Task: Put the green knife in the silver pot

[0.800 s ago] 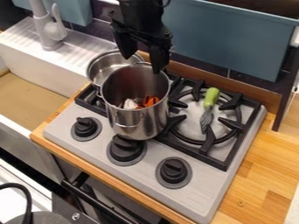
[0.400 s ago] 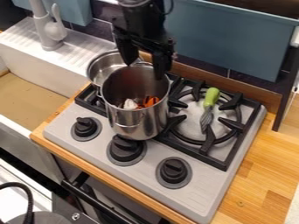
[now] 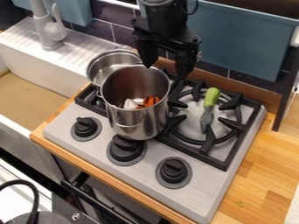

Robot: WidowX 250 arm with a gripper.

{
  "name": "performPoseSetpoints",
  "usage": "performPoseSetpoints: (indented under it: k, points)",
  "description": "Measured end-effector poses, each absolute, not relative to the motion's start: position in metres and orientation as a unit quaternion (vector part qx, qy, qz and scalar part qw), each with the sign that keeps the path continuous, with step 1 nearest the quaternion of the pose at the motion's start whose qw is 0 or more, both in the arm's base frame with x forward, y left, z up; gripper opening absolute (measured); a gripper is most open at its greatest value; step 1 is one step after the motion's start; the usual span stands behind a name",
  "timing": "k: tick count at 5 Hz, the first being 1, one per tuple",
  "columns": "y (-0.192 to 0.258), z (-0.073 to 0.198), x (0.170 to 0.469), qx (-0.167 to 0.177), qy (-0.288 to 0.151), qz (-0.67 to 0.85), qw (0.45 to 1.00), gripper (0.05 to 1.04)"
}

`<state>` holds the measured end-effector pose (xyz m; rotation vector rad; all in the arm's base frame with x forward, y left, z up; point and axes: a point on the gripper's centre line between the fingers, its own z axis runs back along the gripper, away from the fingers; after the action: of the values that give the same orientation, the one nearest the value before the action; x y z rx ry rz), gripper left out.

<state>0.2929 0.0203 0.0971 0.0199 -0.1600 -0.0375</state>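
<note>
While the gray stove [image 3: 201,201] sits in the middle, with the white sink [image 3: 35,65] off to its left, the black robot arm [image 3: 161,19] has just slid to the right. Its gripper [image 3: 165,72] was over the tall silver pot [image 3: 131,124] a moment ago, and now it hangs by the pot's far right edge. That puts it nearer to the knife, so I think the job is at the "go and get it" part. The gripper's two fingers are spread apart, and they hold nothing.

The tall pot has not moved. A lower silver pot [image 3: 104,65] sits just behind it, on the far left. The words only say "silver pot", so I can't be sure which one is meant, but the tall one seems a good guess.

On the right, black stove bars [image 3: 232,124] make a ring. The green knife [image 3: 208,108] lies there with its fat green handle at the far end and its gray end pointing near. It is well apart from the gripper. The bars stick up around it, so the fingers could bump them on the way down.

Smallest of all, some orange bits [image 3: 151,101] and a white bit [image 3: 130,104] are inside the tall pot, so the knife may land on them
</note>
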Motion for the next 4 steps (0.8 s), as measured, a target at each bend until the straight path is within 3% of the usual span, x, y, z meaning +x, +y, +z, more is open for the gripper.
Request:
performPoseSetpoints:
  k: [1, 3, 4]
  points:
    - [0.003, 0.095, 0.298, 0.024, -0.094, -0.019, 0.995, 0.994]
    - [-0.021, 0.088, 0.305, 0.014, -0.108, -0.032, 0.994, 0.993]
    - [-0.029, 0.073, 0.313, 0.023, -0.112, -0.034, 0.993, 0.994]
